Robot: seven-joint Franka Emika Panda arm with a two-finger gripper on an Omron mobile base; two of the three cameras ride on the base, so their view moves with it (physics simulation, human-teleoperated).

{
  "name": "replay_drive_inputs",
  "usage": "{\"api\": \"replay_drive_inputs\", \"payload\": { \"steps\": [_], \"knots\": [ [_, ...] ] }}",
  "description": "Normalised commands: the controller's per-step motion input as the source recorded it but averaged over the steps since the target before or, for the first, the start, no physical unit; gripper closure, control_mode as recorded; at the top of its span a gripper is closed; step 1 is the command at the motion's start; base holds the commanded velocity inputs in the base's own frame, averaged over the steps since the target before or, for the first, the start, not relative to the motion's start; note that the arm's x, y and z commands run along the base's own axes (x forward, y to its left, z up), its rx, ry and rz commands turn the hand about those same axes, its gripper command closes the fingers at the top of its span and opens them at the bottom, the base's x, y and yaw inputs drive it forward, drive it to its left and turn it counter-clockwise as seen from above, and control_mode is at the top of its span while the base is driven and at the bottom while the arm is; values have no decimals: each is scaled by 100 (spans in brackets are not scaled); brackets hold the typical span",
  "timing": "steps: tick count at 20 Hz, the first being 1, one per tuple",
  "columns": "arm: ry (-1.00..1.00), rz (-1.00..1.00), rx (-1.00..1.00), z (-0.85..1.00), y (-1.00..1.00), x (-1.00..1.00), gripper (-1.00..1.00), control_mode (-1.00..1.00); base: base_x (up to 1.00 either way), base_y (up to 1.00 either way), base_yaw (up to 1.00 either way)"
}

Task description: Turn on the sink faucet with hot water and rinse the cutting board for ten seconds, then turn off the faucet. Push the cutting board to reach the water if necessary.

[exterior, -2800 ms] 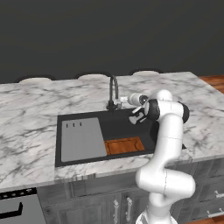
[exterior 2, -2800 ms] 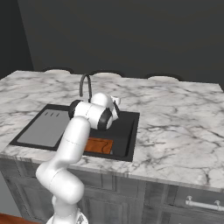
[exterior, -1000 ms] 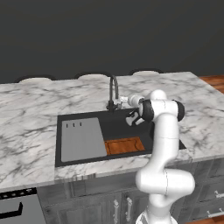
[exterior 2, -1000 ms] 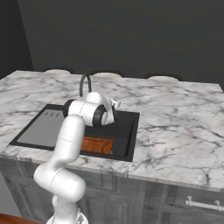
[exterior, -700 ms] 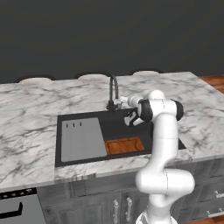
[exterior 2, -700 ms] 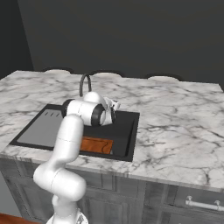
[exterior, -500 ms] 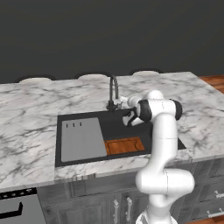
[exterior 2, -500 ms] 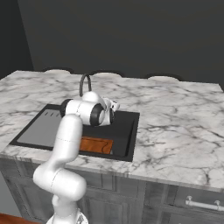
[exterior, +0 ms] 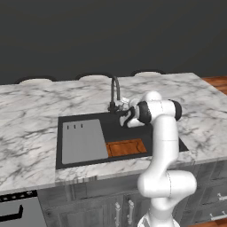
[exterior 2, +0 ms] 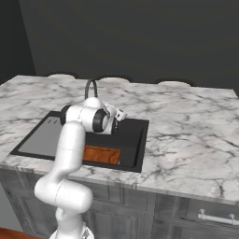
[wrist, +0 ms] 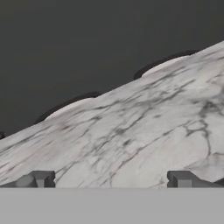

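Cutting board (exterior: 126,147): lies flat in the front right part of the sink (exterior: 88,119); orange-brown, also seen at (exterior 2: 100,154), partly behind the arm in the right base view.
Sink faucet (exterior: 115,91): stands on the back rim of the sink, arched spout reaching over the basin; top of the arch at (exterior 2: 90,85).
Water: no stream visible under the spout.
Grey slab (exterior: 82,141): fills the left part of the sink, three small slots near its far edge, just beside the cutting board.
Hand (exterior: 123,111): held level right beside the faucet base, above the back of the sink, pointing past the faucet toward the back of the counter; contact impossible to tell.
Hand state: fingertips (wrist: 40,178) stand wide apart, nothing between them.
Tabletop (exterior: 31,115): white marble with grey veins around the sink, seen beyond the fingertips at (wrist: 131,135).
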Motion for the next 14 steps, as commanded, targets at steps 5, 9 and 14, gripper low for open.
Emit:
{"api": "replay_drive_inputs", "payload": {
  "steps": [5, 9, 14],
  "knots": [
    [7, 0, 0, 0, -40, -53, -100, -100, 0, 0, 0],
    [10, 0, 0, 0, -42, -54, -100, -100, 0, 0, 0],
    [16, 0, 0, 0, -40, -47, -100, -100, 0, 0, 0]
  ]
}}
